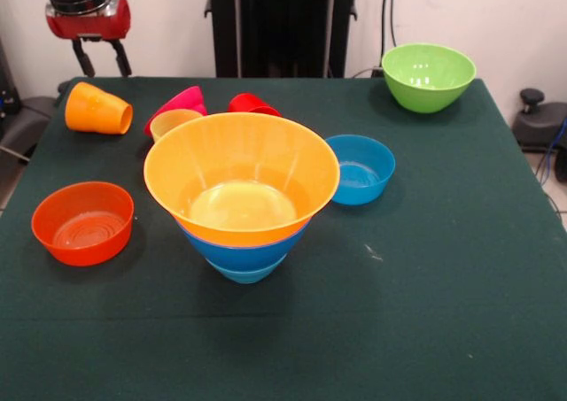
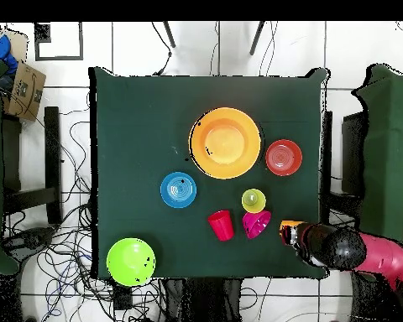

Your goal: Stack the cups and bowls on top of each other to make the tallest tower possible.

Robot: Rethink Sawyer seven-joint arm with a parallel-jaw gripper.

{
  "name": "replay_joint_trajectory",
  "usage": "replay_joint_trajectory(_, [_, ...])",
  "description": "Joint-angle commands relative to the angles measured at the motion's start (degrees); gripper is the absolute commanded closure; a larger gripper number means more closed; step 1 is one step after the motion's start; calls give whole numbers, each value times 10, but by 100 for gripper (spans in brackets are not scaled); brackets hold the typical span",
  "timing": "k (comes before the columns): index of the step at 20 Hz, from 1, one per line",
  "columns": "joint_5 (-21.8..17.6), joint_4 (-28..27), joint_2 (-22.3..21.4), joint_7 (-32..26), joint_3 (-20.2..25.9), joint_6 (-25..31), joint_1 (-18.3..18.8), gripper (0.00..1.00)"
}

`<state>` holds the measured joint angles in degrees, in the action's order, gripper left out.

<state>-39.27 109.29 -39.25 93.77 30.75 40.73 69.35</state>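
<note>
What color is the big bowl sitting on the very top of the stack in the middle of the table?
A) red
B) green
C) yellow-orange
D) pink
C: the widest bowl, the yellow-orange bowl, sits uppermost on the tower, with the large blue bowl under it; the lime green bowl stands alone in a far corner of the table.

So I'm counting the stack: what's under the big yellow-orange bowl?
Under the yellow-orange bowl sits a large blue bowl, then a small light-blue one. Only their outer walls show; insides are covered.
</note>
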Motion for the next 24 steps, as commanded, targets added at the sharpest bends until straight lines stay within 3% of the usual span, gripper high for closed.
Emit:
replay_joint_trajectory(1, [-53, -24, 19, -29, -16, -24, -29, 0])
replay_joint_trajectory(9, [-53, -45, 21, -56, -13, -9, -16, 0])
replay_joint_trajectory(24, [-82, -86, 81, -57, -16, -30, -14, 0])
